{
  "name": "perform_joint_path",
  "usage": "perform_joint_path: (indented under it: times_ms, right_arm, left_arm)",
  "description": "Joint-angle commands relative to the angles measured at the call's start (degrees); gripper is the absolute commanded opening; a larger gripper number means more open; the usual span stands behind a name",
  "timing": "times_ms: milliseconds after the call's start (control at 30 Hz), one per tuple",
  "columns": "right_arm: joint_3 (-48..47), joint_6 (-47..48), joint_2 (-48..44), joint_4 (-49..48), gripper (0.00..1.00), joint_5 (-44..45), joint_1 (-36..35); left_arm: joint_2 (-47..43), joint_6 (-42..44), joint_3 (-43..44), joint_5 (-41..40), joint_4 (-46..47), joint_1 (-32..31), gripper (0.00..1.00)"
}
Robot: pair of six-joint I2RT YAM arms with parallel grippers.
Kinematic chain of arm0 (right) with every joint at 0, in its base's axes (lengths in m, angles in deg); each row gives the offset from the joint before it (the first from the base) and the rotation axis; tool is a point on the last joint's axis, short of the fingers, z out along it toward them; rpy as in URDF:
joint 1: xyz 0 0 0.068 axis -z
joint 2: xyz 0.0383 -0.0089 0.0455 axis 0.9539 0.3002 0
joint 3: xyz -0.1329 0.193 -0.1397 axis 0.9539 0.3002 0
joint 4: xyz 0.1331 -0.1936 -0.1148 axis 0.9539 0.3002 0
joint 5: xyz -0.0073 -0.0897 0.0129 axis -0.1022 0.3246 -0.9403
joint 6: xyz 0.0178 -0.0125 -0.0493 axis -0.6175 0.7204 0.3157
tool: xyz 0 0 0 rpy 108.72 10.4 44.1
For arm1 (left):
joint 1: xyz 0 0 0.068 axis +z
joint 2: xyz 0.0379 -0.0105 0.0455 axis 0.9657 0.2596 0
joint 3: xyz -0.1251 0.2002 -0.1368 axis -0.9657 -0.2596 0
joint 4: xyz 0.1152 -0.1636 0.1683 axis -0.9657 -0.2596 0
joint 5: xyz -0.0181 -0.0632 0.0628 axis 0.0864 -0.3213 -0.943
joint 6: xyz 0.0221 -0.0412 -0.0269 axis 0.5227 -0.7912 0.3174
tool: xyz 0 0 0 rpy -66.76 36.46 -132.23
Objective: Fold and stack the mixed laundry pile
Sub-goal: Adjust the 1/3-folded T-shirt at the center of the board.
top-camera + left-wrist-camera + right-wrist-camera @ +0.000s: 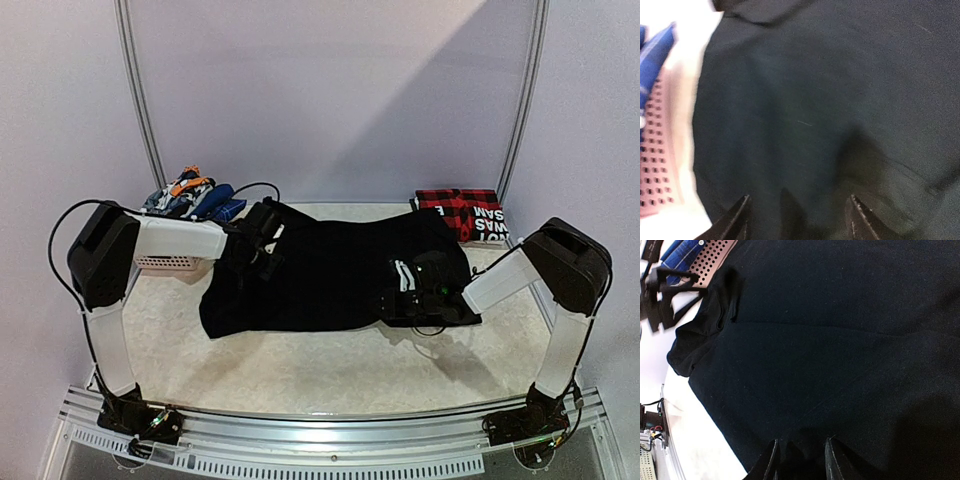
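The fold looks to be at its start: the large black garment lies spread beside the pale lattice plastic basket point(165, 263), the left hand point(797, 222) parted over it, the right hand point(802, 460) narrowed with its grip unclear, and both next need a firm pinch on an edge.

Black garment lies spread mid table point(300, 365), left gripper point(268, 258) and right gripper point(390, 296) over it; folded red plaid garment point(460, 212) at far-right corner

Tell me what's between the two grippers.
Only the black garment, spread out, spans from left gripper to right gripper; the top view shows it.
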Motion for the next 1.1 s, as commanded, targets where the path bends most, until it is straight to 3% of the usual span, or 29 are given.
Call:
perform_joint_path:
  times_ms: [0,167,467,700,1067]
  right_arm:
    - [1.15,-0.99,3.32,4.33,0.31,-0.32,-0.14]
    - [1.99,-1.58,2.93,5.38,0.31,-0.29,-0.13]
    - [4.8,-0.8,-3.18,13.23,0.3,4.59,-0.15]
    - [5.33,-1.37,-4.81,13.57,0.3,4.37,-0.2]
    - [5.77,-1.7,-4.82,14.01,0.3,4.26,-0.6]
  left_arm:
    - [-0.02,-4.2,1.59,-5.06,-1.41,3.83,0.7]
    - [-3.91,-3.11,-0.92,2.44,-1.42,3.77,0.75]
    - [-7.01,-1.73,-4.47,19.74,-4.17,2.79,0.69]
    - [-4.91,0.12,-2.51,15.4,-9.12,-3.05,0.56]
    - [-1.34,-0.32,-2.99,13.29,-8.53,-4.84,0.47]
